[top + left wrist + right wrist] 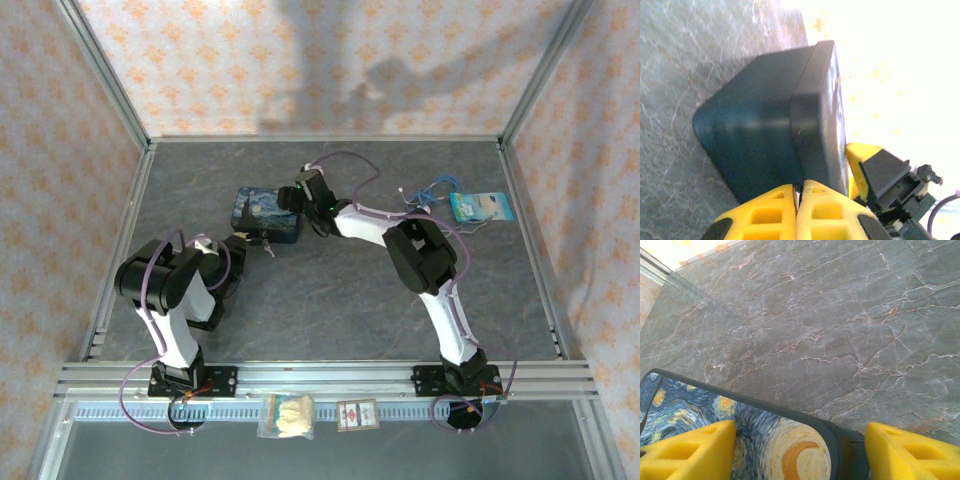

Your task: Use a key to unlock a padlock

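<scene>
Yellow-fingered left tool (800,194), closest to the lens, is clamped fully shut; we cannot tell whether anything thin sits between its tips. Just beyond it we see the dark side wall of the blue painted rectangular tin (765,135) on the grey marbled desk (840,315). From above, the tiny dark padlock (266,245) lies at that tool's tip, just beside the tin's near side. We note the right tool (800,442) gaping open across the tin's lid corner.
</scene>
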Action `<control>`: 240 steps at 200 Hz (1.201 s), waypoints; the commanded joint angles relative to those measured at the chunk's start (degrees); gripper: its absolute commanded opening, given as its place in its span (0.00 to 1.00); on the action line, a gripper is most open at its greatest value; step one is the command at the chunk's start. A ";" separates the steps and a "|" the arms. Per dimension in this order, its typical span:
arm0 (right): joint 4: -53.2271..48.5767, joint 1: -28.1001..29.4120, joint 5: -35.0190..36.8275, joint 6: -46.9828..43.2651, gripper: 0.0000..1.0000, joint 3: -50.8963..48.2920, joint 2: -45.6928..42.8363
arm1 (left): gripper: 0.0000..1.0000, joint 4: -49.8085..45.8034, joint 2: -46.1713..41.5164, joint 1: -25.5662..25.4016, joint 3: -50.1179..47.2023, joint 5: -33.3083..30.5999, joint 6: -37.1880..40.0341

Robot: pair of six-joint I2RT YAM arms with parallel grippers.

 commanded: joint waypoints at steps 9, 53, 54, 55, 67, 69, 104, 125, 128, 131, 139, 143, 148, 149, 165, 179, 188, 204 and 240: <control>-6.30 -0.52 3.67 -0.23 0.66 -2.74 0.00 | 0.00 -0.86 -1.81 0.61 0.29 -3.39 0.24; -5.49 -0.55 2.21 -3.11 0.67 -0.98 -3.08 | 0.00 -6.75 -6.91 1.54 1.18 5.91 4.95; -5.49 -0.53 2.20 -3.23 0.67 -0.98 -3.19 | 0.00 -7.05 -7.12 1.56 1.18 6.18 5.13; -5.49 -0.53 2.20 -3.38 0.67 -0.89 -3.38 | 0.00 -7.33 -7.36 1.53 1.22 6.45 5.30; -5.33 -0.52 2.09 -5.03 0.73 -0.63 -5.25 | 0.00 -12.78 -10.74 1.60 1.09 9.00 7.27; -5.31 -0.52 2.12 -5.26 0.75 -0.69 -5.68 | 0.00 -13.74 -11.45 1.66 1.14 9.39 7.71; -4.00 -0.61 2.88 -10.38 1.00 -3.72 -13.18 | 0.00 -39.25 -27.32 0.68 4.26 12.80 18.00; -3.60 -0.96 3.06 -12.71 1.00 -7.25 -17.62 | 0.00 -54.94 -36.76 -0.73 7.69 11.01 25.26; -3.57 -0.96 3.28 -13.14 1.00 -7.85 -18.20 | 0.00 -56.68 -37.69 -0.85 8.10 10.90 26.04; -3.60 -0.96 3.51 -13.56 1.00 -8.50 -18.83 | 0.00 -58.21 -38.72 -1.02 8.69 10.92 26.68; -3.72 -1.03 4.38 -14.87 1.00 -10.07 -20.38 | 0.00 -61.78 -40.57 -1.34 10.08 11.24 28.33; -3.81 -1.03 5.02 -15.54 1.00 -10.94 -21.11 | 0.00 -63.30 -41.04 -1.59 10.72 11.49 29.04; -3.77 -1.05 5.95 -16.40 1.00 -12.00 -22.26 | 0.00 -65.01 -41.53 -2.13 11.54 11.82 29.76; -3.75 -1.05 6.18 -16.60 1.00 -12.20 -22.50 | 0.00 -65.36 -41.61 -2.21 11.72 11.86 29.88; -2.96 -1.05 10.74 -19.33 1.00 -17.05 -26.38 | 0.00 -69.33 -41.75 -5.04 14.21 12.08 31.59; -2.60 -1.13 15.63 -21.63 1.00 -20.60 -29.55 | 0.00 -70.86 -40.32 -9.07 16.27 11.60 32.19; -2.56 -1.39 18.34 -22.55 1.00 -22.63 -31.33 | 0.00 -70.68 -38.51 -12.05 17.32 11.57 32.11; -2.46 -3.00 20.14 -22.30 1.00 -25.85 -34.24 | 0.00 -69.99 -34.07 -17.04 19.66 11.68 31.55; -0.53 -8.50 20.53 -18.50 1.00 -33.46 -40.58 | 0.00 -64.77 -23.75 -24.97 23.18 13.73 28.49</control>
